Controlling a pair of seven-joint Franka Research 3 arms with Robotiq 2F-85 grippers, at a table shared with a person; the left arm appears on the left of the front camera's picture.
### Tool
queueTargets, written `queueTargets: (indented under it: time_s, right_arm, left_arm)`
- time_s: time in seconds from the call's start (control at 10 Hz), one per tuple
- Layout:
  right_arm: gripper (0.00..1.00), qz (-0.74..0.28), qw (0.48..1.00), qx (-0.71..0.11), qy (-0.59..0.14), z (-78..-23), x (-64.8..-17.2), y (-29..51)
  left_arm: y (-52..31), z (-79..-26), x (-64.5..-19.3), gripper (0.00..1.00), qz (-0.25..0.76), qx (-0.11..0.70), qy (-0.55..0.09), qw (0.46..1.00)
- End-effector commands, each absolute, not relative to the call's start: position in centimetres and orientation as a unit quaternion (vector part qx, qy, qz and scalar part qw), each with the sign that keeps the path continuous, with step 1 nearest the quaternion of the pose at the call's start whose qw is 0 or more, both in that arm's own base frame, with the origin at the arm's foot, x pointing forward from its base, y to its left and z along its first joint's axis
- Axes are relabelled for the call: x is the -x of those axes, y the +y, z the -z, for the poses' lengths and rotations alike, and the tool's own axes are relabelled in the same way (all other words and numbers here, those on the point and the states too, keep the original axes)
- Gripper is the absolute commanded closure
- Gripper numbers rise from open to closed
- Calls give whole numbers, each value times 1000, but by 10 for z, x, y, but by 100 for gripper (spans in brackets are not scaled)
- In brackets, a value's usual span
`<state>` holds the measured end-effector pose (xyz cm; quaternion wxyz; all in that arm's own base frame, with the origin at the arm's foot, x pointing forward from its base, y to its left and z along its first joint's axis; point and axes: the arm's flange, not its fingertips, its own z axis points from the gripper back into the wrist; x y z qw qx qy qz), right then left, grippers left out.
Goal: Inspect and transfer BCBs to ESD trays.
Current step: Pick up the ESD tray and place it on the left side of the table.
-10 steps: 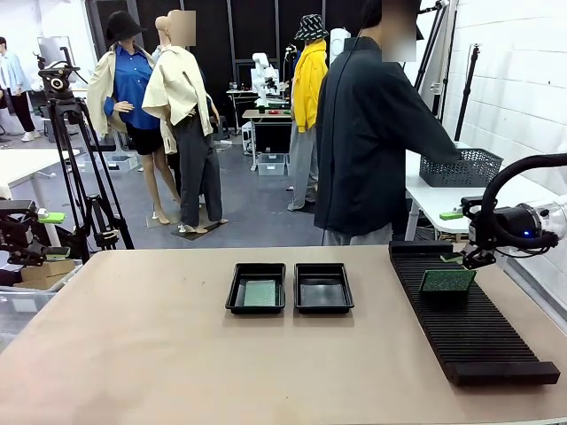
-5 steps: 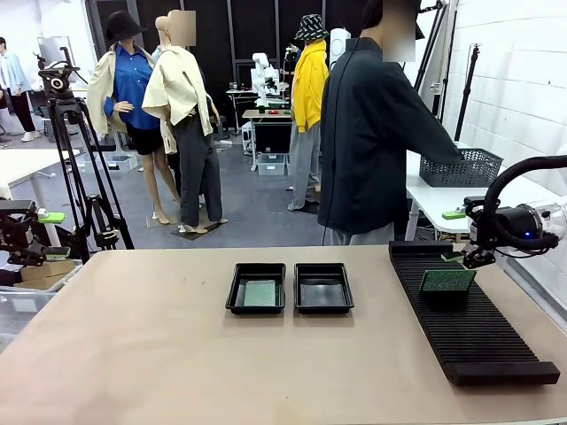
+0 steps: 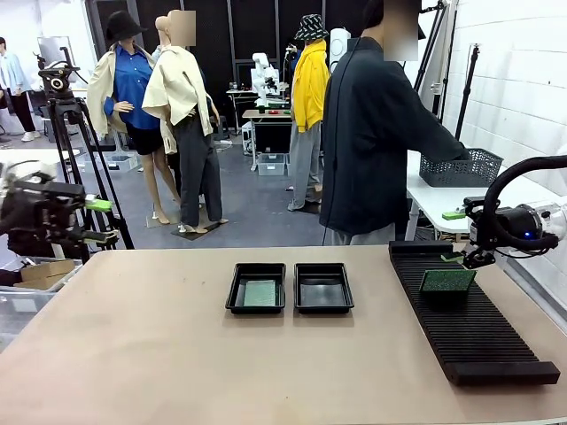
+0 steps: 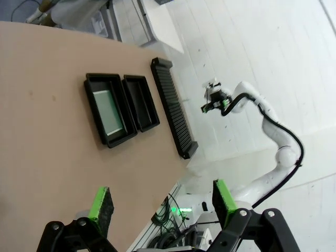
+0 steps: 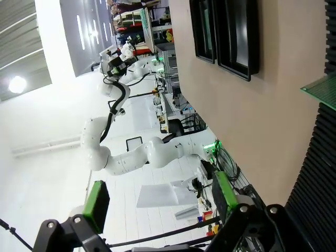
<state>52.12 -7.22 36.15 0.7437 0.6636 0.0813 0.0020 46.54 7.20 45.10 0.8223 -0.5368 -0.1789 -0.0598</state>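
table (image 3: 177, 354), left hand (image 3: 102, 220), right hand (image 3: 454, 236) — spread, empty

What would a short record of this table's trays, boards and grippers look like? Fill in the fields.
Left tray: holds one flat green board
Right tray: empty
Slotted rack: one standing board in its slots
Left gripper: open, holding nothing
Right gripper: open, holding nothing, near the standing board
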Motion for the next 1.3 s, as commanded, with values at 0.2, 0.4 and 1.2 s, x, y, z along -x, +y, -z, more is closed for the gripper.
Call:
queueTargets:
  time_s: [0.2,0.4,1.2]
  right_arm:
    - [0,8,747,-660,82,-363,-520,-71]
    - [0,8,747,-660,82,-363,-520,-71]
    - [0,8,747,-660,82,-363,-520,-71]
  left_arm:
    - [-7,-453,-469,0,91,475,-148,863]
    - [-46,-454,-475,0,109,446,-144,876]
    - [-162,-440,-484,0,166,302,-117,931]
